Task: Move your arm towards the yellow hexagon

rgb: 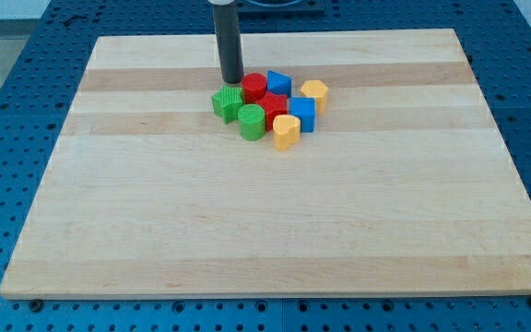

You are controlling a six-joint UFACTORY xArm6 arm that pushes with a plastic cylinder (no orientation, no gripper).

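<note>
The yellow hexagon (315,93) sits at the right end of a tight cluster of blocks near the top middle of the wooden board (275,231). My tip (232,80) is at the cluster's upper left, just above the green star-like block (227,103) and left of the red cylinder (254,87). The cluster lies between my tip and the yellow hexagon.
The cluster also holds a blue block (278,83) beside the red cylinder, a second red block (274,108), a blue cube (301,113), a green cylinder (252,122) and a yellow heart-like block (286,132). A blue perforated table (7,111) surrounds the board.
</note>
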